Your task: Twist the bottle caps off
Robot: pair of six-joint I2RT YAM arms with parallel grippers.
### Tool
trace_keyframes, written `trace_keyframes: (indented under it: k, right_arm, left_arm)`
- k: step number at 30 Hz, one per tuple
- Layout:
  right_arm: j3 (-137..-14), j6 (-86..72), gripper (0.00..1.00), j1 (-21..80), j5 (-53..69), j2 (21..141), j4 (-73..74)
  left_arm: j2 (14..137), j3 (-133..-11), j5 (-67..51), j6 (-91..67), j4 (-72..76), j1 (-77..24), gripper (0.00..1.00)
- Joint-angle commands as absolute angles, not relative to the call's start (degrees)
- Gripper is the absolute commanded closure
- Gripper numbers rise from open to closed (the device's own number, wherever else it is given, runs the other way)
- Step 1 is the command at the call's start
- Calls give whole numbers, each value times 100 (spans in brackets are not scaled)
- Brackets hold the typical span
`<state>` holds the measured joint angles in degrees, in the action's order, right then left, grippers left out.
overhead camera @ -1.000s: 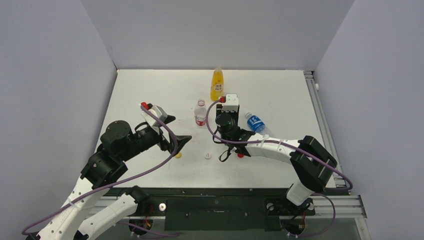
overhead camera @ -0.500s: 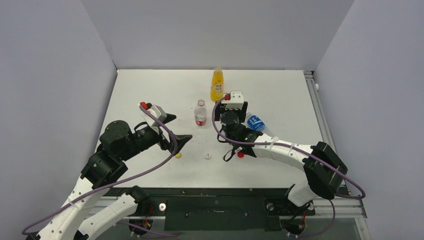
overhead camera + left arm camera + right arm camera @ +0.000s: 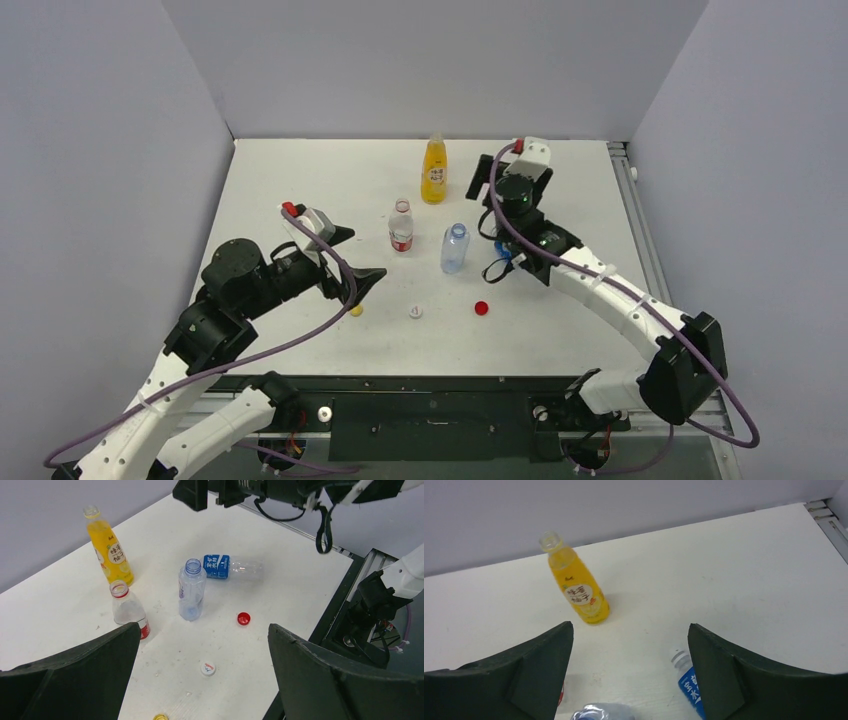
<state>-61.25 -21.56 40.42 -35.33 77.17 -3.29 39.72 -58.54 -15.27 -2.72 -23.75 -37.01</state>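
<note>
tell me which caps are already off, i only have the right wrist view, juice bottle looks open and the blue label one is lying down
observer: three loose caps lie on the table towards the near edge: a red cap, a white cap and a yellow cap.
operator: is the plain clear one standing
observer: yes, the plain clear bottle stands upright with an open neck, just left of the lying blue-label bottle.
operator: what about the left arm
observer: the left gripper is open and holds nothing, left of the open red-label bottle.
</note>
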Motion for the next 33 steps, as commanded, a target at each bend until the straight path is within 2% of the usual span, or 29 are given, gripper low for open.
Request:
trace_keyframes:
  k: [1, 6, 11, 33]
  right_arm:
    - [-6595, -2997, 20, 2915, -2524, 7736, 1201]
    - [-6529, -3156, 18, 1963, -1268, 8365, 2181]
    - [-6598, -2835, 17, 1744, -593, 8925, 2469]
    - [-7460, -2237, 15, 1723, -502, 10682, 3339]
  left_arm:
    - [4058, -6117, -1631, -453, -2107, -3682, 3]
    - [4155, -6201, -1765, -634, -1969, -3681, 3]
    - [4236, -6268, -1892, -709, -1879, -3681, 3]
    - [4107, -6401, -2004, -567, -1812, -3682, 3]
